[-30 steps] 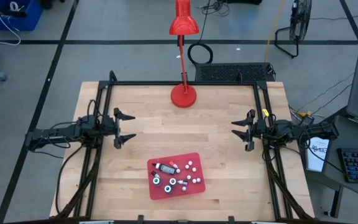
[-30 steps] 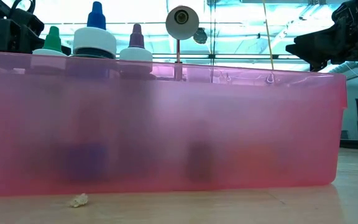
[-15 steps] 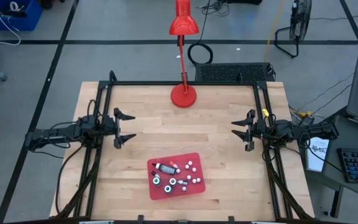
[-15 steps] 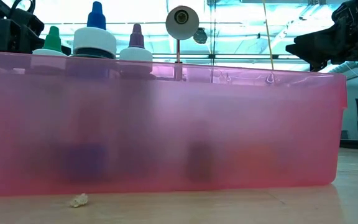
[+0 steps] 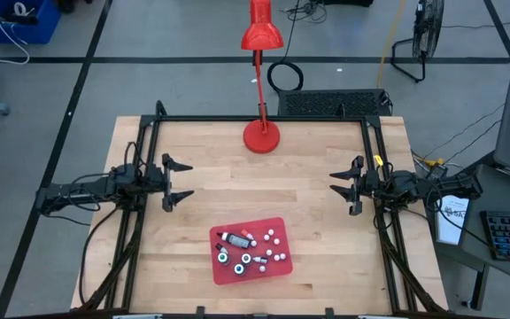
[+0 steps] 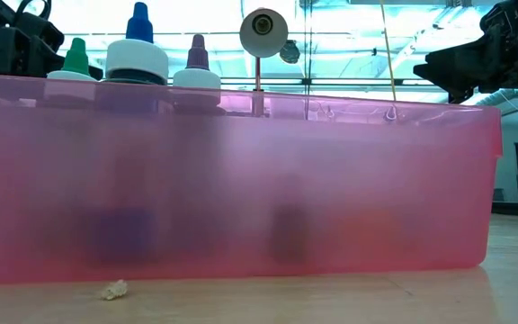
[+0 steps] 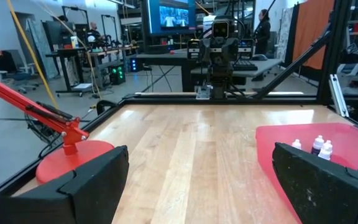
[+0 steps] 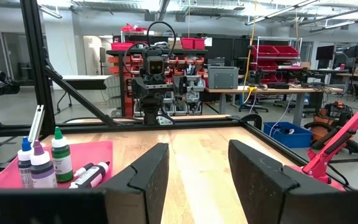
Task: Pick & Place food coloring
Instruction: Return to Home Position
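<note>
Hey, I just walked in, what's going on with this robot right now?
Nothing is being handled. The left pincer and right pincer hang open and empty at opposite sides of the table. The food coloring bottles sit in the pink container near the front edge, between the arms.

Table [image 5: 308, 186] pale wood, satin sheen; tray [image 6: 331, 180] translucent plastic; lamp [image 5: 261, 35] glossy; food coloring bottles [image 8: 59, 162] smooth plastic.
</note>
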Action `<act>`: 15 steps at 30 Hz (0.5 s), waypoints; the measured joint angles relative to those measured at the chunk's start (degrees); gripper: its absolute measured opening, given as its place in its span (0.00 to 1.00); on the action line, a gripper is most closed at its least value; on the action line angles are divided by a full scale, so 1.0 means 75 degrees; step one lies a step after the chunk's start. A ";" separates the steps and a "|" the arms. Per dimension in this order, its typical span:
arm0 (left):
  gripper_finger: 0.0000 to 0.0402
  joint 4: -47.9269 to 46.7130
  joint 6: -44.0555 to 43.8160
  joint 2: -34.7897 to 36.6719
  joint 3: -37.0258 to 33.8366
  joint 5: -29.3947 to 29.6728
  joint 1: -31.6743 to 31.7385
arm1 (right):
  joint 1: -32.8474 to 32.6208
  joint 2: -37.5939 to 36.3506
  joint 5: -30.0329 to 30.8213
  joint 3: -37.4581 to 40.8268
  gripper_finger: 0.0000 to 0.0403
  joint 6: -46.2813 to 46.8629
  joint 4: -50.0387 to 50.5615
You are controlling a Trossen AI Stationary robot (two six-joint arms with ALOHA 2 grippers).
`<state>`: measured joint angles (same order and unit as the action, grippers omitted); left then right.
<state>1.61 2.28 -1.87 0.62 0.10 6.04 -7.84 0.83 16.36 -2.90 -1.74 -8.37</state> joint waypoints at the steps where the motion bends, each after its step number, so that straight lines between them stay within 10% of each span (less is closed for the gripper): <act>1: 0.98 0.0000 -0.0033 0.0000 0.0000 0.0003 0.0000 | -0.0001 0.0001 -0.0001 -0.0001 0.39 -0.0002 -0.0001; 15: 0.98 0.0000 -0.0141 0.0000 0.0000 0.0003 0.0006 | -0.0003 -0.0002 -0.0003 -0.0002 0.39 -0.0002 0.0001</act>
<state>1.61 1.22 -1.87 0.62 0.12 6.09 -7.86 0.82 16.34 -2.91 -1.75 -8.37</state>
